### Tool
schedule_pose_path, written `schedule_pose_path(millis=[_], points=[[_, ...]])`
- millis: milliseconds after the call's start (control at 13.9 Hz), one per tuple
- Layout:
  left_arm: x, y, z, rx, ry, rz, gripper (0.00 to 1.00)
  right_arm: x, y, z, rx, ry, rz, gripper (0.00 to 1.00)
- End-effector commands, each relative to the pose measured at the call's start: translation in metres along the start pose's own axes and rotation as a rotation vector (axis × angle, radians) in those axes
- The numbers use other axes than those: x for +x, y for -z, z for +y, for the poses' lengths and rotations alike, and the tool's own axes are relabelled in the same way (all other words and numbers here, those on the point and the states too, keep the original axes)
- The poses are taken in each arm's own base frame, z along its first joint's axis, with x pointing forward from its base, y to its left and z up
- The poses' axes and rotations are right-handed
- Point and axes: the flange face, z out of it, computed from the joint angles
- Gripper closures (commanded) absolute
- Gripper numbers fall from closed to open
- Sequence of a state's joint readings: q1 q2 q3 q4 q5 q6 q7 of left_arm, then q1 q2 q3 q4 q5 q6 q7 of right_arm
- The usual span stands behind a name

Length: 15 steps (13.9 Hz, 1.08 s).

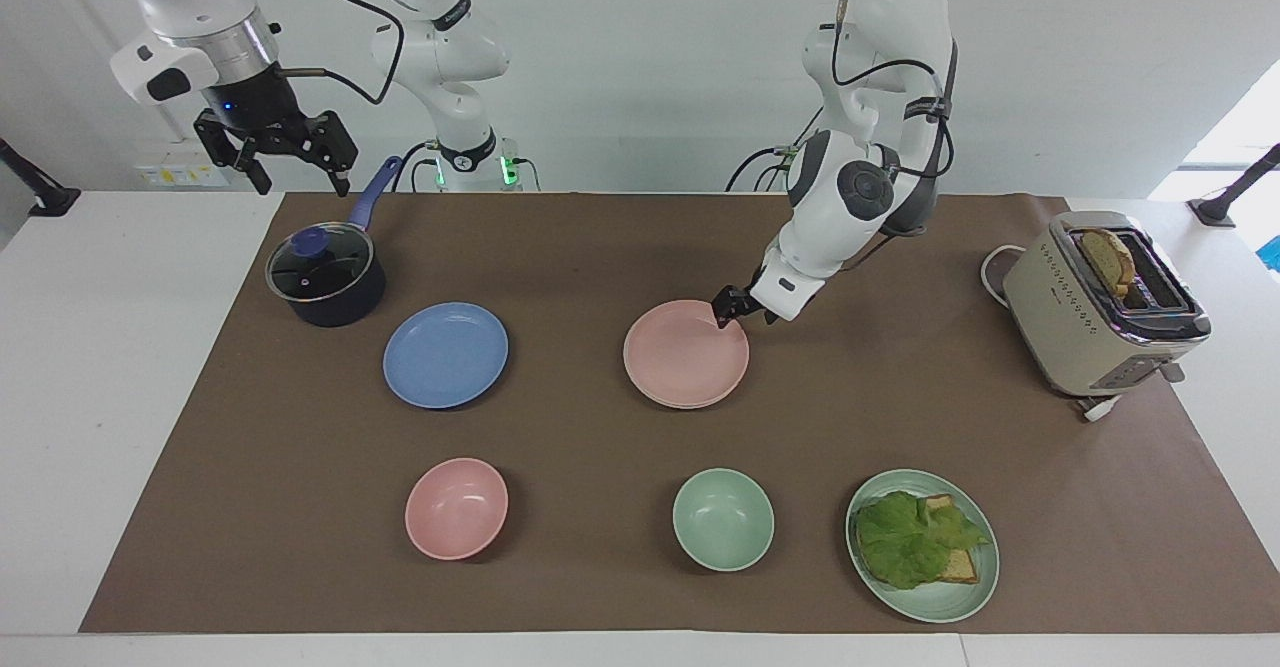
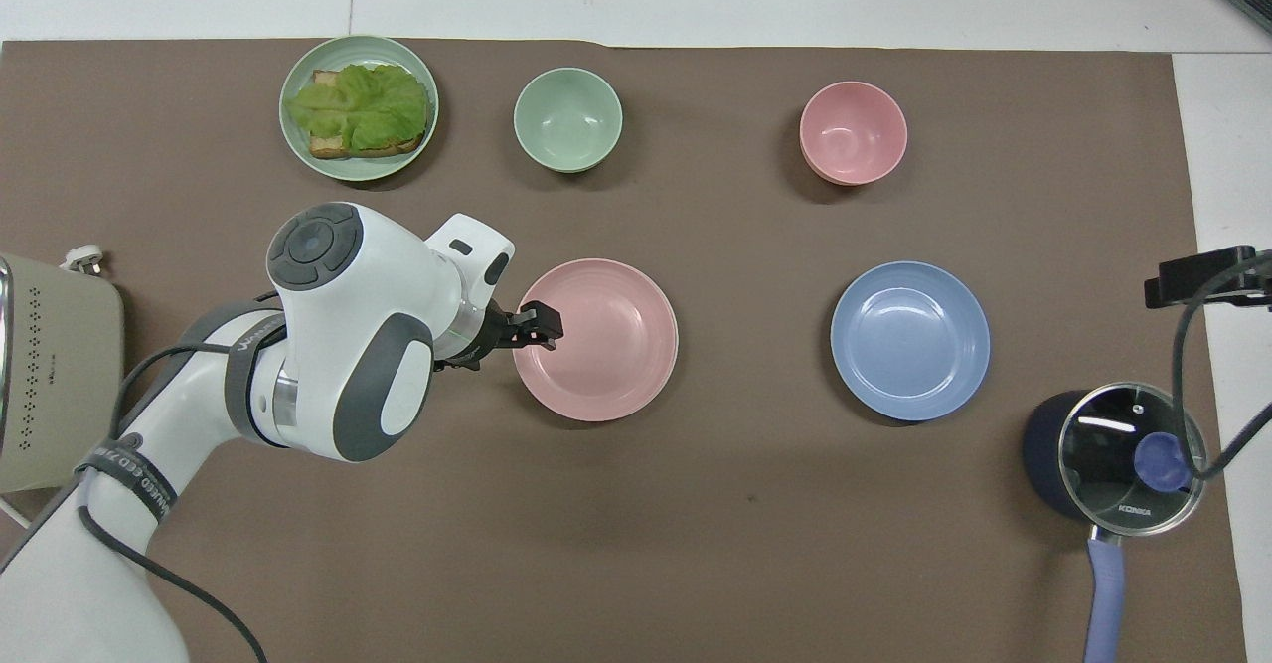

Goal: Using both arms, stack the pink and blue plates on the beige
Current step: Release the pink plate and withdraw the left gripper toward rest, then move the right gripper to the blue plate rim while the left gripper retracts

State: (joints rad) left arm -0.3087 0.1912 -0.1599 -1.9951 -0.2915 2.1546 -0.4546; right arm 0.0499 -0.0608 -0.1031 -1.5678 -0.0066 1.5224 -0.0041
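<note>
The pink plate (image 1: 686,353) (image 2: 596,338) lies flat on the beige plate (image 1: 700,406), which shows only as a thin edge beneath it. My left gripper (image 1: 738,309) (image 2: 537,329) is open just above the pink plate's rim, on the side toward the left arm's end, and holds nothing. The blue plate (image 1: 445,354) (image 2: 910,340) rests alone on the brown mat toward the right arm's end. My right gripper (image 1: 300,183) waits open and empty, raised over the table edge beside the pot.
A dark pot with a glass lid (image 1: 325,277) (image 2: 1113,454) stands near the blue plate. Farther from the robots are a pink bowl (image 1: 456,507), a green bowl (image 1: 722,519) and a green plate (image 1: 985,587) with lettuce and toast. A toaster (image 1: 1100,302) sits at the left arm's end.
</note>
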Motion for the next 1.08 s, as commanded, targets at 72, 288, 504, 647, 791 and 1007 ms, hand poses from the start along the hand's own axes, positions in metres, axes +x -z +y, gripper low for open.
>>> schedule_pose_path(millis=[72,288,504,647,791,1007], points=[[0.022,0.037,-0.032,0.093,-0.027,0.05,0.0,-0.008,0.002,0.012,-0.008,-0.006,-0.003,0.0],[0.043,0.08,-0.079,0.122,-0.086,0.038,0.0,-0.002,-0.002,0.01,-0.01,0.008,0.036,0.0],[0.053,0.118,-0.128,0.134,-0.105,0.061,0.0,0.008,-0.048,0.011,-0.011,0.018,0.033,0.0],[0.057,0.144,-0.155,0.161,-0.137,0.083,0.0,0.02,-0.091,0.011,-0.014,0.027,0.035,0.0],[0.062,0.166,-0.168,0.165,-0.165,0.087,0.0,0.017,-0.133,0.011,-0.011,0.066,-0.017,0.0],[0.059,0.196,-0.185,0.221,-0.197,0.105,0.0,0.022,-0.187,0.02,-0.011,0.066,-0.031,0.0]])
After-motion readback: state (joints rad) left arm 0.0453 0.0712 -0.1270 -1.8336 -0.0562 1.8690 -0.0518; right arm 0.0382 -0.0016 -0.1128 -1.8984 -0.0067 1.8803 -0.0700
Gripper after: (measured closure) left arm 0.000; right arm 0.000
